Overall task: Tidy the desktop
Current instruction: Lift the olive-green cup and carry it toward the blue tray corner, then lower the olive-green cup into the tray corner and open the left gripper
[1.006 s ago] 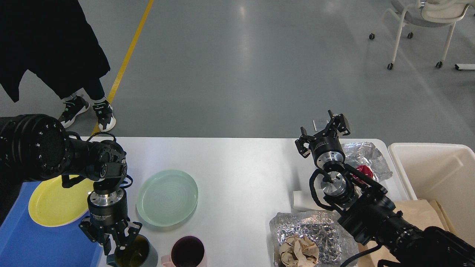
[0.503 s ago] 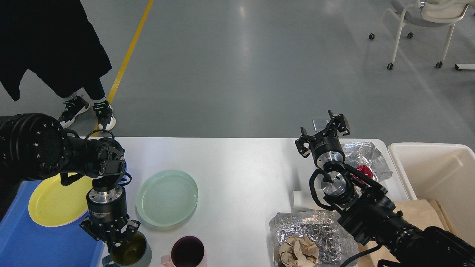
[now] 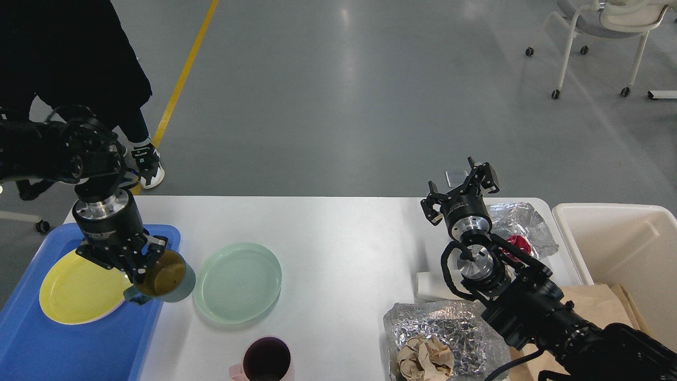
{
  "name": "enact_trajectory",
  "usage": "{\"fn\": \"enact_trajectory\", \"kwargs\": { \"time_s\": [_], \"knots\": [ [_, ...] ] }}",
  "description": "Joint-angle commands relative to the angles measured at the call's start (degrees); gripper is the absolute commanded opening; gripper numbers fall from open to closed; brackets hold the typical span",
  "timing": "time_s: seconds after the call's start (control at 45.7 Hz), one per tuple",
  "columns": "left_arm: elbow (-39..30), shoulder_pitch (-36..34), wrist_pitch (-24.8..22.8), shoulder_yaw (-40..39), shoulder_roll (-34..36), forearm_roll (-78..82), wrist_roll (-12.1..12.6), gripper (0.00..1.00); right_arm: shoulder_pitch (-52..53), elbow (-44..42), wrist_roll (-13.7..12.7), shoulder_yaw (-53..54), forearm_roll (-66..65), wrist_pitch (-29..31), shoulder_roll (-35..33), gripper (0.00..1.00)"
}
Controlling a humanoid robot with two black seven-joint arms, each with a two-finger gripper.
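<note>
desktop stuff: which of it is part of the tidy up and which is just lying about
Part of the job:
- desktop
- green cup, held in the left gripper over the blue tray
- yellow plate on the tray
- green plate
- pink mug
- foil with crumpled paper
- bin

Just about:
- chair
- person
- yellow floor line

The white desktop (image 3: 338, 233) carries a blue tray (image 3: 79, 344) at 9 o'clock, a green plate (image 3: 238, 282) left of centre, a mug (image 3: 266, 361) at 6, and foil (image 3: 449, 328) at 4 and foil (image 3: 521, 225) at 2.
</note>
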Motion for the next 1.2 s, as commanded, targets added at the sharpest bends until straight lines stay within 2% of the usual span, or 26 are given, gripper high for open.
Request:
{"fn": "enact_trajectory", "kwargs": {
  "time_s": [0.0,0.219,0.437,0.591,0.787,0.984,1.094,1.181],
  "knots": [
    [0.0,-3.1,0.0,-0.2,6.3,-0.2,-0.1,0.00,0.0,0.0,0.0,0.0,0.0,0.0,0.0,1.00],
    [1.6,-2.3,0.0,0.0,15.6,-0.4,-0.2,0.00,0.0,0.0,0.0,0.0,0.0,0.0,0.0,1.00],
    [3.8,2.8,0.0,-0.3,24.5,-0.5,-0.3,0.00,0.0,0.0,0.0,0.0,0.0,0.0,0.0,1.00],
    [3.9,7.0,0.0,-0.2,27.0,-0.7,-0.7,0.00,0.0,0.0,0.0,0.0,0.0,0.0,0.0,1.00],
    [4.7,13.1,0.0,-0.2,31.7,-0.7,-2.7,0.00,0.0,0.0,0.0,0.0,0.0,0.0,0.0,1.00],
    [11.0,18.5,0.0,-0.5,32.4,-0.8,-2.9,0.00,0.0,0.0,0.0,0.0,0.0,0.0,0.0,1.00],
    [13.9,20.1,0.0,-2.4,32.8,-0.9,-4.2,0.00,0.0,0.0,0.0,0.0,0.0,0.0,0.0,1.00],
    [15.1,21.9,0.0,-4.4,32.6,-1.0,-4.3,0.00,0.0,0.0,0.0,0.0,0.0,0.0,0.0,1.00]
  ]
}}
